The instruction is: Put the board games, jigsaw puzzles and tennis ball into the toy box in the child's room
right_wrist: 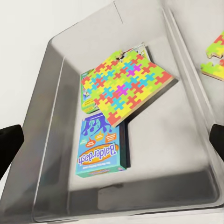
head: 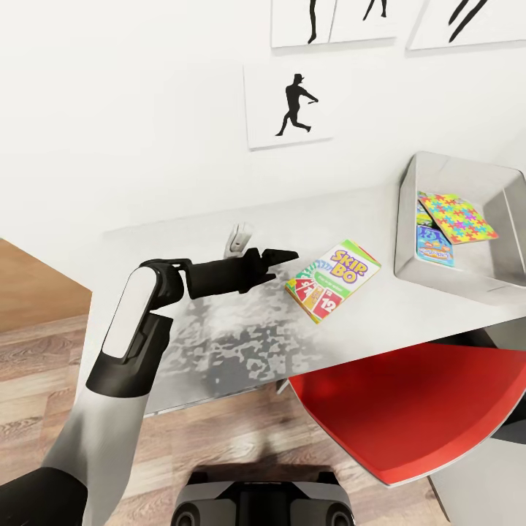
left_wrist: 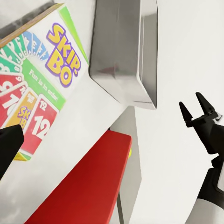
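One Skip-Bo box (head: 333, 280) just beside left tool (head: 290, 257), apart

The left arm (head: 139, 314) bends at the elbow, forearm reaching level, its gripper (head: 281, 259) with fingers wide open; the right gripper (left_wrist: 198, 109) hangs open.

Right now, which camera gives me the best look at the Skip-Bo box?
The head view: it shows the whole Skip-Bo box lying flat on the table, just ahead of the left claw and beside the toy box. The left wrist view shows it large but cropped.
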Controlling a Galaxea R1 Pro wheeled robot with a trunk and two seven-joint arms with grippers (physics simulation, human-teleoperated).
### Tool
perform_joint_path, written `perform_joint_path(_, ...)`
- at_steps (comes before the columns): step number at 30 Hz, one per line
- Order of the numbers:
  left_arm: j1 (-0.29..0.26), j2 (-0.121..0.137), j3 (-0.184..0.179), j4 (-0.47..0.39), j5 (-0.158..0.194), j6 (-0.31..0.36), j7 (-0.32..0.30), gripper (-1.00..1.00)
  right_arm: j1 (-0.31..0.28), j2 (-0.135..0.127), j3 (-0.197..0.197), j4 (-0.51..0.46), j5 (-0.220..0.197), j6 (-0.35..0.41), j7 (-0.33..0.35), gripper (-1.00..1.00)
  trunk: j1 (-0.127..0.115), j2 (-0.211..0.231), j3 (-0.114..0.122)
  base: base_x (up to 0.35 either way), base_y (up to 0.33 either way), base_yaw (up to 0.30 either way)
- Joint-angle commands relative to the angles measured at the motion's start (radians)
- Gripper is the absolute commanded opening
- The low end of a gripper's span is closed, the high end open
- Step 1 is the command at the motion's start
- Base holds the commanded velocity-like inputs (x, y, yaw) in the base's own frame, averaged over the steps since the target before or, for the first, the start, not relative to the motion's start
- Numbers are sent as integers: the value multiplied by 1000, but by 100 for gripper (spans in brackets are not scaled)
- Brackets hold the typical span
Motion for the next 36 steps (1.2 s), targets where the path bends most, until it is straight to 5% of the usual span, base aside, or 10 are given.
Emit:
perform_joint_path(1,-1,0,1,-1,10,2,10,100,-1,0,-1,0,10,5,10,100,0,-1,-1,0,0,0)
perform_joint_path(18,-1,0,1,-1,10,2,10,100,-1,0,-1,0,10,5,10,100,0,-1,-1,0,0,0)
perform_joint_path(27,29,-5,-26,-19,13,4,3,100,11,-44,-52,-39,-9,5,27,100,0,-1,-1,0,89,0)
perform_joint_path(36,38,-3,-32,-24,14,5,-4,100,13,-51,-69,-48,-14,5,30,100,0,-1,-1,0,42,0)
